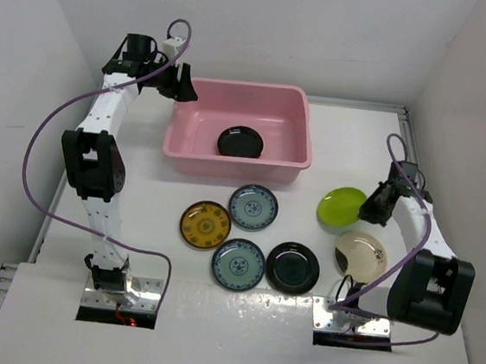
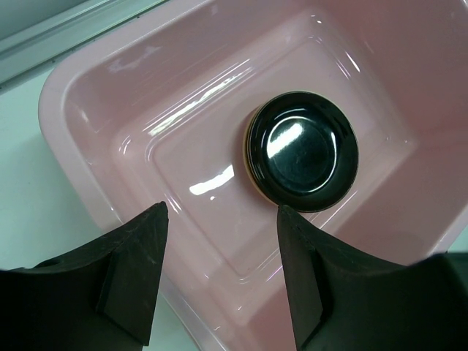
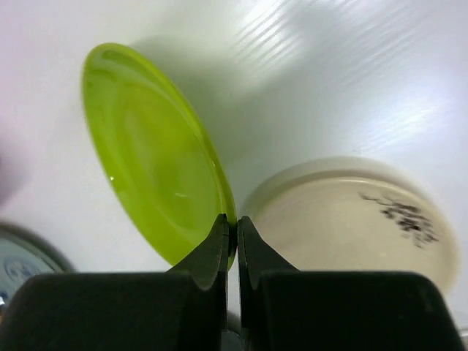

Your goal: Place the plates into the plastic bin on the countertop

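Observation:
The pink plastic bin (image 1: 300, 123) stands at the back middle of the white countertop (image 1: 237, 320) and holds a glossy black plate (image 1: 241, 142). My left gripper (image 1: 184, 84) hangs open and empty over the bin's left end; in the left wrist view (image 2: 221, 216) the black plate (image 2: 303, 150) lies on the bin floor (image 2: 197, 157). My right gripper (image 1: 372, 209) is shut on the rim of the lime green plate (image 1: 341, 206), which is tilted up (image 3: 157, 153). A cream plate (image 1: 361, 253) lies beside it and also shows in the right wrist view (image 3: 351, 219).
On the countertop in front of the bin lie a yellow-brown plate (image 1: 205, 225), two blue-grey patterned plates (image 1: 252, 206) (image 1: 239, 263) and another black plate (image 1: 292, 267). Walls close in on the left, back and right sides.

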